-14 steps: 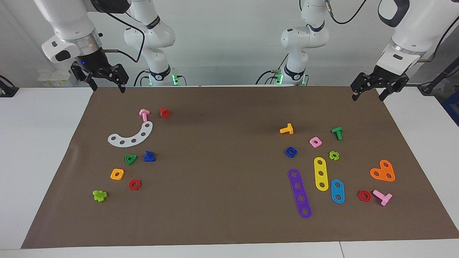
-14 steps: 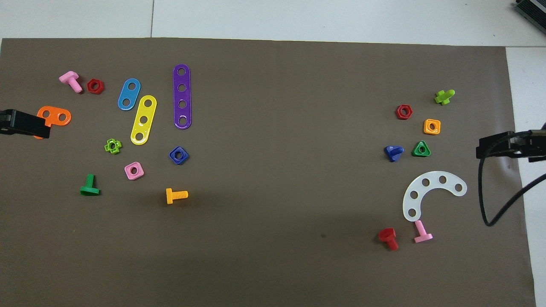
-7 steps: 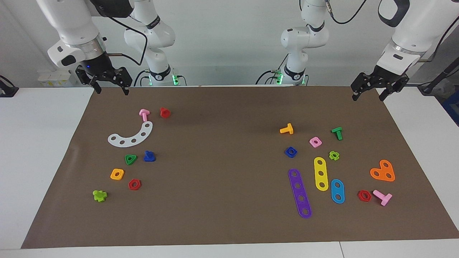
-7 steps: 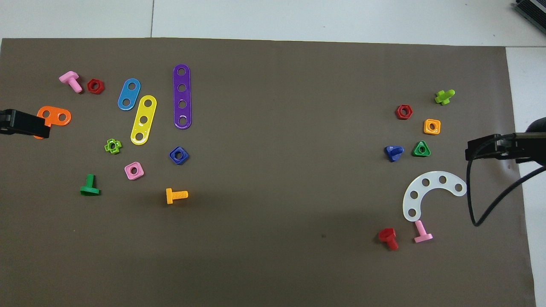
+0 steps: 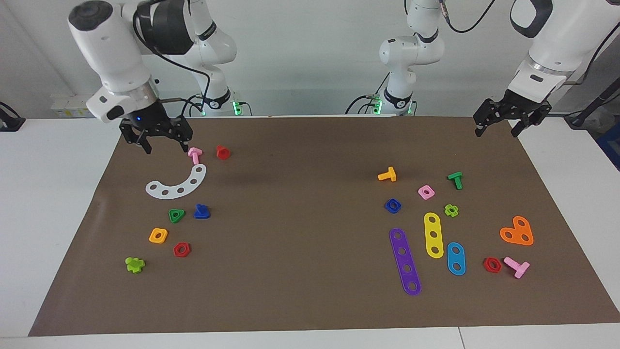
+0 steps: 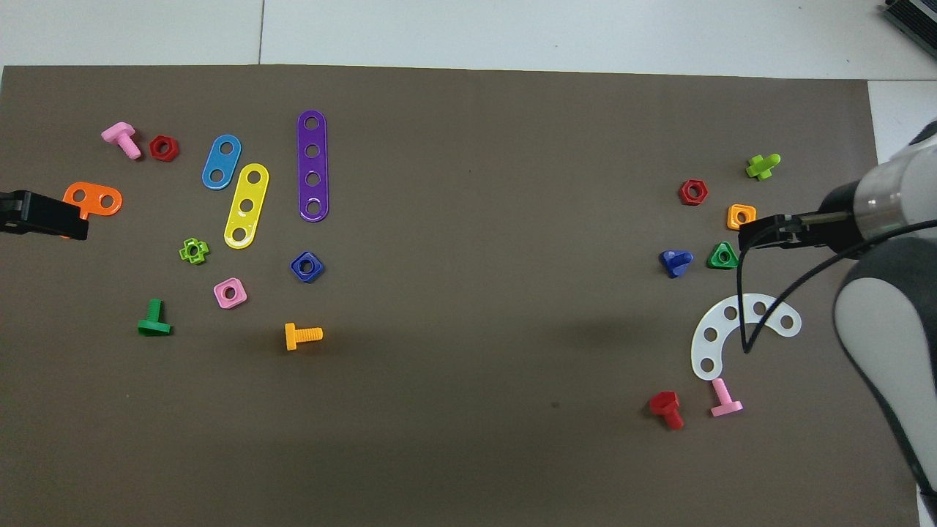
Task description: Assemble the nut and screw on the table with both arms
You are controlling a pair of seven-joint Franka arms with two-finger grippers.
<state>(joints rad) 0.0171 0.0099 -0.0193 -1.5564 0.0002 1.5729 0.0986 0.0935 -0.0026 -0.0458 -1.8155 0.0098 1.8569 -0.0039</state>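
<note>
Now both hands are up in the air over the table, and neither one holds anything.

The right hand hangs with its fingers wide apart over the mat near the pink bolt and the white curved strip. The screw lies on the mat just beside the green triangular nut, farther from the robots than that strip, toward the right arm's end. The nut lies flat toward the left arm's end, near the pink square nut and the purple strip. The left hand waits with fingers apart over the mat's corner, well apart from the nut.
</note>
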